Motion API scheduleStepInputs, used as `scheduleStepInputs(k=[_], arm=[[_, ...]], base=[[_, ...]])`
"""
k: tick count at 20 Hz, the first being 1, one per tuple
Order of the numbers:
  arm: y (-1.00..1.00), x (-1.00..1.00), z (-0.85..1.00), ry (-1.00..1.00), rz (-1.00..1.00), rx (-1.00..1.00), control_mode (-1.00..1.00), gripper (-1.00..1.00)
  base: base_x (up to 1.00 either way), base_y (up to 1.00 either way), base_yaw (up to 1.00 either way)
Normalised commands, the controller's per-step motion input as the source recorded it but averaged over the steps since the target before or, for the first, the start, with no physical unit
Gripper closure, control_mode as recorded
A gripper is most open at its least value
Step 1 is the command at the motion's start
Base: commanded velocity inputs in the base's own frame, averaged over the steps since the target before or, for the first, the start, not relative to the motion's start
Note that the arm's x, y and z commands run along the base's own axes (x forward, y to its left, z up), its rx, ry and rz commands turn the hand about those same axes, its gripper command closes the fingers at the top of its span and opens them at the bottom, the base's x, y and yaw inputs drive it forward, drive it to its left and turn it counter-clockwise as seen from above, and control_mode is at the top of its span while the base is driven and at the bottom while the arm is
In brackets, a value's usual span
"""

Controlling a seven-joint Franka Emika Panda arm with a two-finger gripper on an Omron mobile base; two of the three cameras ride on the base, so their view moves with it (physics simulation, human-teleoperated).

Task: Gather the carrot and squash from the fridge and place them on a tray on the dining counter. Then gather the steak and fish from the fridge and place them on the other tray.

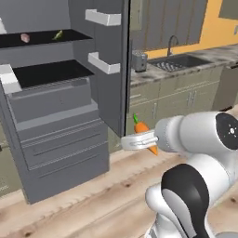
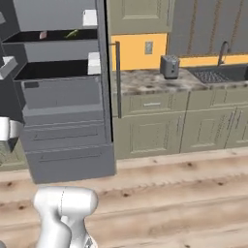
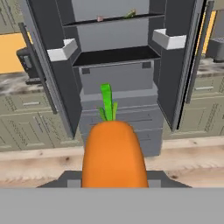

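The carrot (image 1: 143, 131) sits clamped in the gripper (image 1: 139, 141), leafy green top pointing up, held above the wooden floor (image 1: 93, 195) in front of the open fridge (image 1: 56, 116). On the fridge's upper shelf (image 1: 42, 38) lie a pinkish item (image 1: 25, 37) and a yellow-green one (image 1: 58, 35). To the right, a toaster (image 2: 169, 66) stands on the counter (image 2: 145, 80) beside the sink (image 2: 213, 75).

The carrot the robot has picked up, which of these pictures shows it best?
The hand view: the carrot looms large and central, green top up, in front of the open fridge. In the left base view the carrot is small and partly hidden by the gripper shut on it. The right base view adds nothing about it.
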Motion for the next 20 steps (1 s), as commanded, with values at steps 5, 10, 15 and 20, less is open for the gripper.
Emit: scheduleStepInputs(k=[5,10,15,20], arm=[[0.0,0.0,0.0,0.0,0.0,0.0,1.0,1.0],[0.0,0.0,0.0,0.0,0.0,0.0,1.0,1.0],[0.0,0.0,0.0,0.0,0.0,0.0,1.0,1.0],[0.0,0.0,0.0,0.0,0.0,0.0,1.0,1.0]], base=[[-0.9,-0.07,-0.45],[-0.78,-0.05,-0.48],[-0.78,-0.29,-0.44],[-0.69,-0.19,-0.49]])
